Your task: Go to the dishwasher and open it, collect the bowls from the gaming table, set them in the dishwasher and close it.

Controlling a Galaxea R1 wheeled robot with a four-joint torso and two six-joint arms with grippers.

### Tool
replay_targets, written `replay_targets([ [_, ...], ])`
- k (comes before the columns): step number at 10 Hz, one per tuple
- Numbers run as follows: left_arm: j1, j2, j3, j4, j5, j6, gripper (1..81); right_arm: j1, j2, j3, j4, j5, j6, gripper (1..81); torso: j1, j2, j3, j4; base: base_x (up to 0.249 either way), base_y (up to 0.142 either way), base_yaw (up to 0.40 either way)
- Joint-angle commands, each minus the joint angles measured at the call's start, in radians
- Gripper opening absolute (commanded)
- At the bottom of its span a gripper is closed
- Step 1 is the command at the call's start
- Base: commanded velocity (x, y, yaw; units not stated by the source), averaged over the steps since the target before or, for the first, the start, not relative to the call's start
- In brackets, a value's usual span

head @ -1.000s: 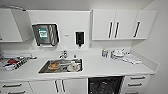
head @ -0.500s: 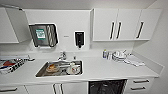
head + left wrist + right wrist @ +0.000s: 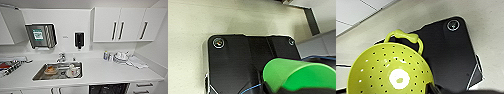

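White worktop [image 3: 105,71] and cabinets [image 3: 125,23]; steel sink [image 3: 58,71]; bright green bowl [image 3: 293,75]; yellow-green colander [image 3: 389,72] dotted with dark holes

Perhaps a label, nothing legible.

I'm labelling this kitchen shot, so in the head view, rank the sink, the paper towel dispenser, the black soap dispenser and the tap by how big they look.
Largest to smallest:
1. sink
2. paper towel dispenser
3. black soap dispenser
4. tap

The soap dispenser looks clearly bigger than the tap, though the tap stands nearer the camera.
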Motion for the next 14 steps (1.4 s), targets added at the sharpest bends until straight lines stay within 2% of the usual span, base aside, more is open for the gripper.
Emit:
replay_targets([
  [1,-0.045,-0.022,0.002,0.008,0.025,0.002,1.0,0.043,-0.014,-0.001,-0.006,-0.027,0.0,1.0,0.0,0.0,0.0,0.0,0.112,0.0,0.0],
  [9,-0.045,-0.022,0.002,0.008,0.025,0.002,1.0,0.047,-0.012,-0.001,-0.008,-0.027,0.0,1.0,0.0,0.0,0.0,0.0,0.092,0.0,0.0],
  [14,-0.045,-0.024,0.002,0.008,0.025,0.002,1.0,0.048,-0.011,-0.001,-0.008,-0.027,0.0,1.0,0.0,0.0,0.0,0.0,0.089,-0.082,0.0],
])
